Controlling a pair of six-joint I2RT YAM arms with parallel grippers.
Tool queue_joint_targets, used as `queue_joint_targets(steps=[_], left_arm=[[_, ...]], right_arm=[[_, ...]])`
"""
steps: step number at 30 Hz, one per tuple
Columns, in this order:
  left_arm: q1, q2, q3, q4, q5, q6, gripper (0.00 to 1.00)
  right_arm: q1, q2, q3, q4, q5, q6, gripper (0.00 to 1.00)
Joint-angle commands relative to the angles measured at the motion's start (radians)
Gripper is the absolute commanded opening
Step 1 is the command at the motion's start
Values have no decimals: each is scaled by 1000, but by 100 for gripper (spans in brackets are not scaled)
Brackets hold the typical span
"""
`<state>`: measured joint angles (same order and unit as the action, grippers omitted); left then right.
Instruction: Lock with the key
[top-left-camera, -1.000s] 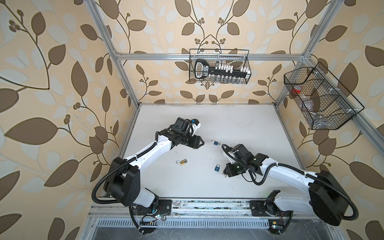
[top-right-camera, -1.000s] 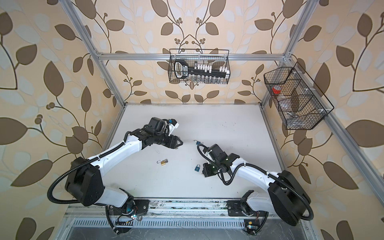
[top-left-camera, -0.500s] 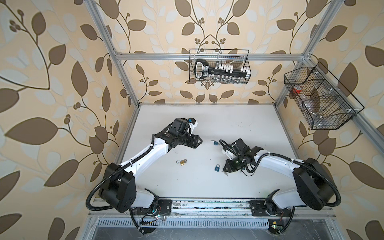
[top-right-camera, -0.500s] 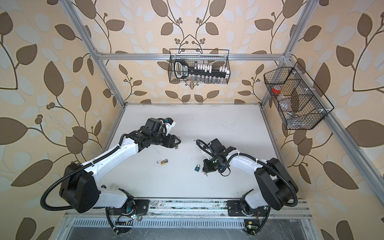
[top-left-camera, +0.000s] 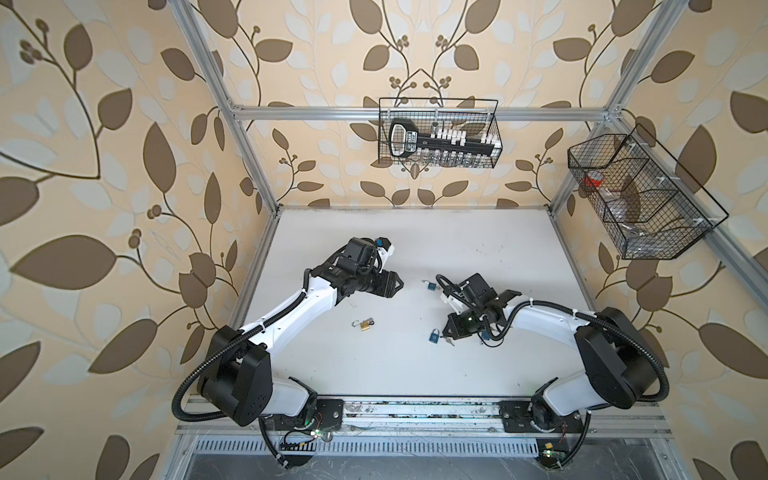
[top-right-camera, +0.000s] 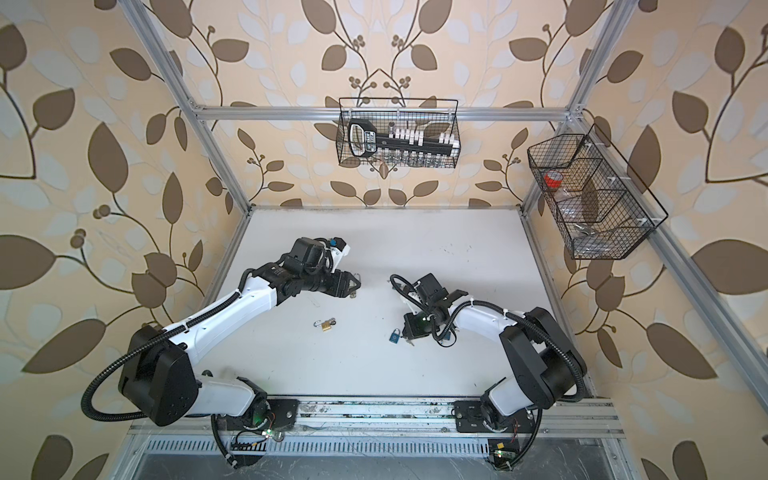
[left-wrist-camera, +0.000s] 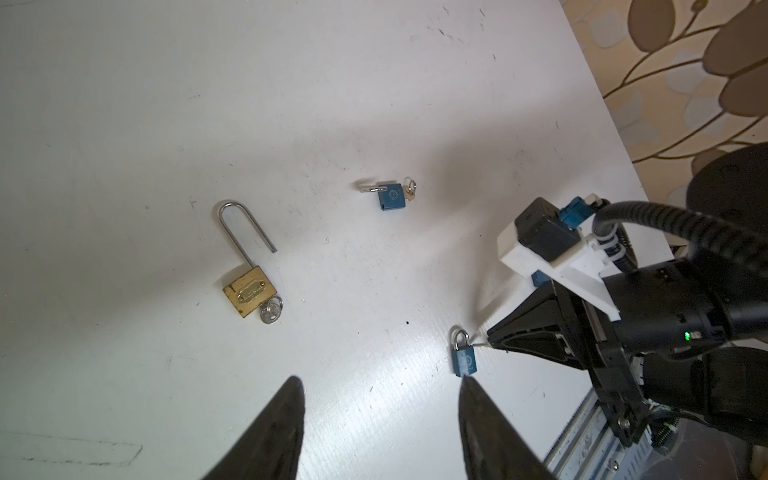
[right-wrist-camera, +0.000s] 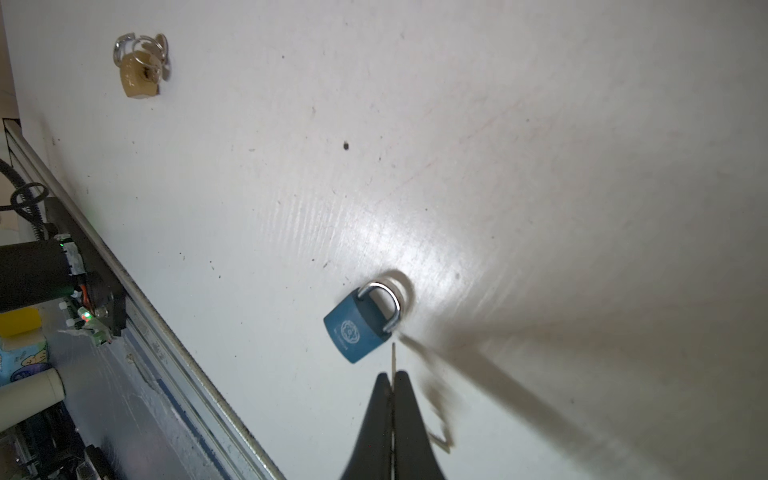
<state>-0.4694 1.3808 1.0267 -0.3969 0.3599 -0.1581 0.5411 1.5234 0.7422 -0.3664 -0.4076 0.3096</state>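
Clamped together on the thin key (right-wrist-camera: 393, 357) with the right end effector (right-wrist-camera: 392, 379); pointing straight at the blue padlock (right-wrist-camera: 355, 328), flat on the desk (right-wrist-camera: 540, 124) just ahead, by the front rail (right-wrist-camera: 145, 307); lying slantwise across the key's line, shackle (right-wrist-camera: 384, 297) corner nearest, base turned away; small, blue-bodied, shackle seemingly seated; spread and empty at the left end effector (left-wrist-camera: 380, 380), farther off; probably needs swinging round to the base.
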Motion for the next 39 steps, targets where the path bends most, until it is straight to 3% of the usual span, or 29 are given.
queue_joint_targets(steps=[1, 11, 19, 24, 27, 32, 39], left_arm=[[9, -48, -3, -3, -4, 1, 59], [9, -55, -16, 3, -9, -6, 59], [9, -50, -14, 3, -10, -4, 59], [9, -38, -6, 3, -9, -9, 59], [9, -42, -3, -11, -57, -24, 59], [10, -64, -18, -49, -196, -81, 61], [9, -143, -174, 10, -232, -236, 61]], right_arm=[[-3, 21, 32, 17, 10, 0, 0], [-1, 40, 39, 41, -7, 6, 0], [-1, -22, 8, -2, 80, 9, 0], [-1, -9, 5, 3, 47, 7, 0], [0, -6, 10, 2, 49, 9, 13], [0, -49, 12, 11, 66, 2, 26], [18, -149, 6, 12, 261, 1, 41]])
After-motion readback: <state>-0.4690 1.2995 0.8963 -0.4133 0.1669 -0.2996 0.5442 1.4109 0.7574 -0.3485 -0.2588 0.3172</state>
